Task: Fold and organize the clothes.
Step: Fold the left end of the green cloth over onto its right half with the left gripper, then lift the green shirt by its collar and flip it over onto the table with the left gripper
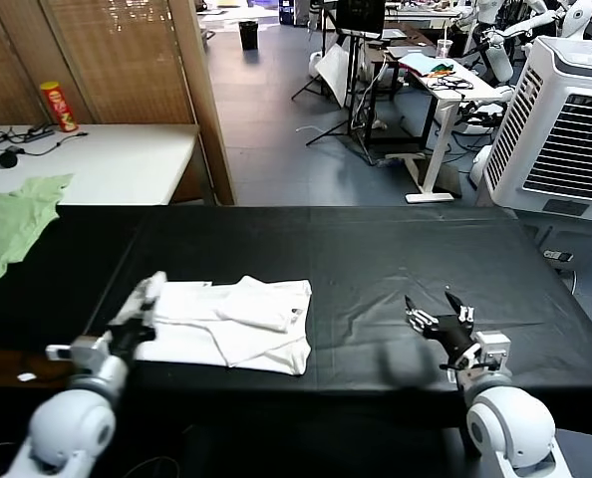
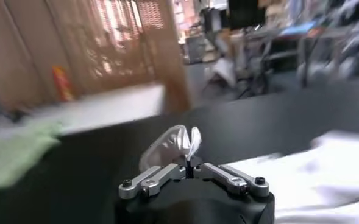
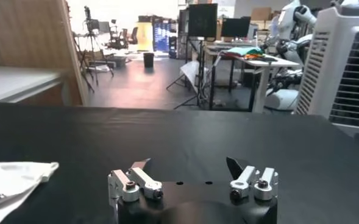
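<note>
The white T-shirt (image 1: 238,327) lies partly folded on the black table (image 1: 376,259), left of the middle. My left gripper (image 1: 145,297) is at the shirt's left edge, shut on a pinch of white cloth that stands up between its fingertips in the left wrist view (image 2: 189,143). The rest of the shirt shows in that view too (image 2: 325,176). My right gripper (image 1: 438,309) is open and empty, low over the bare table to the right of the shirt. In the right wrist view (image 3: 188,164) its jaws stand wide apart, and a corner of the shirt (image 3: 11,178) lies off to the side.
A pale green garment (image 1: 7,224) hangs over the table's far left corner, also in the left wrist view (image 2: 14,152). A white table (image 1: 107,159) with a red can (image 1: 59,106) stands behind. A white air cooler (image 1: 575,119) stands at the right.
</note>
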